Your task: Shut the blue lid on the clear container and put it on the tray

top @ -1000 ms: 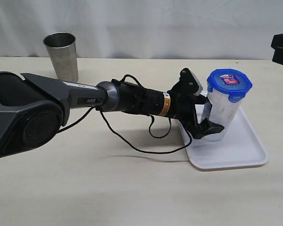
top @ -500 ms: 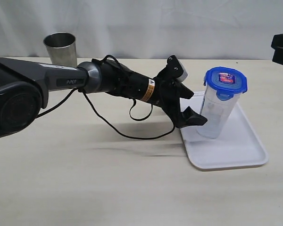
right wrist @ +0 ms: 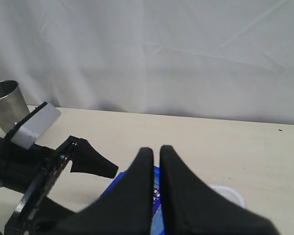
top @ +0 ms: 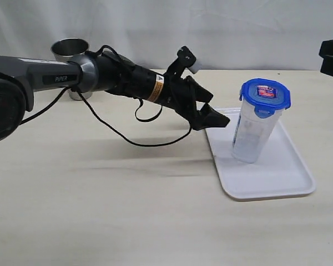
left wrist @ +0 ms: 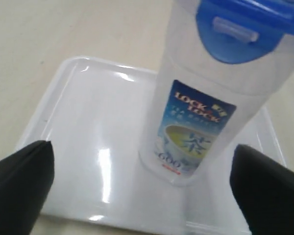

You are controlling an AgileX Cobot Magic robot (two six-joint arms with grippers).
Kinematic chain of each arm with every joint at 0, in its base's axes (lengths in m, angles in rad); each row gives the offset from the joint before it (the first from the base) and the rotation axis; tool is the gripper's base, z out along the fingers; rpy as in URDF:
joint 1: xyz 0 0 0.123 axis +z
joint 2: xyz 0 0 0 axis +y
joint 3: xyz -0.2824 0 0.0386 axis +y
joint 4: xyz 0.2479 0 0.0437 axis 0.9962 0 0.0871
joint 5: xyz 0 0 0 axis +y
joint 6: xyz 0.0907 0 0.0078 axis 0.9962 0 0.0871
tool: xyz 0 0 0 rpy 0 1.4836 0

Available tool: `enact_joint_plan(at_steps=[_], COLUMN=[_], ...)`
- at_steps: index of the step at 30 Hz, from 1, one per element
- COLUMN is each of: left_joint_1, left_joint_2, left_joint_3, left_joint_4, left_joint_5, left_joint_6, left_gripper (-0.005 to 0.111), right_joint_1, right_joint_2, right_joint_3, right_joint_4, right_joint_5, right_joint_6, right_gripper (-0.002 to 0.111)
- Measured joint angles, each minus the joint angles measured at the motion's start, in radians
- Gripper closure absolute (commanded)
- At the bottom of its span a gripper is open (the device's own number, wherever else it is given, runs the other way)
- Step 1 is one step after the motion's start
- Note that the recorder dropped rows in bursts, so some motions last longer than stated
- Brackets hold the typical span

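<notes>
The clear container point(top: 254, 133) stands upright on the white tray point(top: 277, 180), with the blue lid point(top: 265, 94) sitting on its top. My left gripper point(top: 218, 112) is open and hovers just left of the container, apart from it. In the left wrist view the container point(left wrist: 198, 112) with its blue-green label, the lid point(left wrist: 240, 27) and the tray point(left wrist: 88, 122) lie ahead of the open left gripper point(left wrist: 142, 191). My right gripper point(right wrist: 156, 148) is shut on nothing, off to the right of the container.
A grey steel cup point(top: 66, 49) stands at the back left, partly behind the left arm; it also shows as the steel cup point(right wrist: 5, 105) in the right wrist view. A loose black cable point(top: 127, 138) hangs under the left arm. A white curtain closes the back.
My left gripper has let go of the container's lower part and drawn back to the left and upward. The container stays standing on the tray.
</notes>
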Motion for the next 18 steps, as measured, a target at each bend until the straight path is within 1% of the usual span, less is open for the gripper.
enact_joint_plan(at_steps=[1,2,3,4,5,8,12,18], left_joint_1=[0.010,0.024,0.031,0.043,0.050,0.067,0.069,0.069], left_joint_2=[0.000,0.000,0.000,0.000,0.000,0.000,-0.006,-0.135], left_joint_3=[0.000,0.000,0.000,0.000,0.000,0.000,0.000,0.000], left_joint_4=[0.000,0.000,0.000,0.000,0.000,0.002,0.002,0.005], left_joint_5=[0.003,0.014,0.017,0.015,0.008,-0.034,-0.028,0.002], left_joint_6=[-0.011,-0.023,-0.028,-0.030,-0.032,-0.045,-0.067,-0.097], left_gripper=[0.053,0.065,0.089,0.100,0.107,0.107,0.107,0.107], right_joint_1=[0.000,0.000,0.000,0.000,0.000,0.000,0.000,0.000], right_joint_2=[0.000,0.000,0.000,0.000,0.000,0.000,0.000,0.000], right_joint_3=[0.000,0.000,0.000,0.000,0.000,0.000,0.000,0.000], right_joint_4=[0.000,0.000,0.000,0.000,0.000,0.000,0.000,0.000], right_joint_5=[0.000,0.000,0.000,0.000,0.000,0.000,0.000,0.000], right_joint_6=[0.000,0.000,0.000,0.000,0.000,0.000,0.000,0.000], right_gripper=[0.104,0.104,0.104,0.104,0.104,0.104,0.104,0.104])
